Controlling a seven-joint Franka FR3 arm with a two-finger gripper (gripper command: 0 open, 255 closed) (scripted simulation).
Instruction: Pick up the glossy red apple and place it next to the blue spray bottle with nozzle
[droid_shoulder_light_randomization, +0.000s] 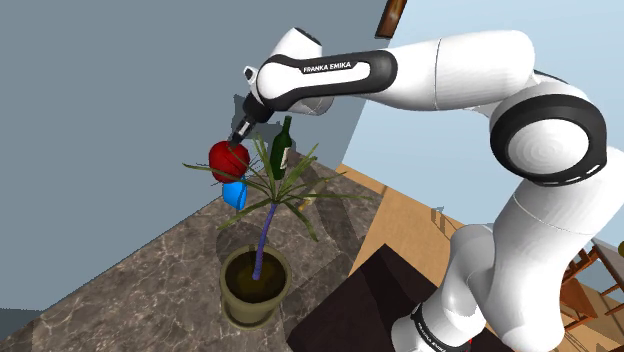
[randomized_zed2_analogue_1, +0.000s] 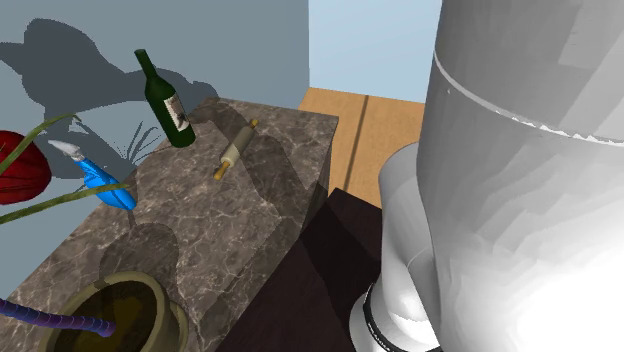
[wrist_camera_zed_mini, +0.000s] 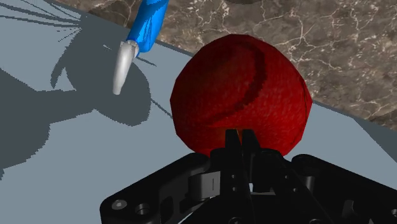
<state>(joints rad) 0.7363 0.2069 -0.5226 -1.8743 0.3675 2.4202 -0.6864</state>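
Arm (droid_shoulder_light_randomization: 440, 70): white, stretched out over the counter toward the grey wall. I judge that I'm in the carry step, with the lift done and the placing not yet done.
Counter (randomized_zed2_analogue_1: 270, 200): dark veined stone. There is bare stone beside the spray bottle, which is where I want to set down.
Plant (droid_shoulder_light_randomization: 262, 215): potted, with long thin leaves fanning out just below the apple in the shoulder view. The next move calls for a slow descent that doesn't snag them.
Green bottle (randomized_zed2_analogue_1: 168, 102): stands near the wall with a rolling pin (randomized_zed2_analogue_1: 233, 152) beside it, both apart from my target.
Spray bottle (randomized_zed2_analogue_1: 105, 180): blue, tilted over, with its pale nozzle pointing at the wall.
Apple (wrist_camera_zed_mini: 242, 95): deep red, round and faintly faceted, with a darker curved streak. It hangs in the air above the spray bottle, off the counter.
End effector (wrist_camera_zed_mini: 240, 137): black, its fingers drawn narrow and pinching the apple at their tips. The grip looks slight, so I'd avoid jerks.
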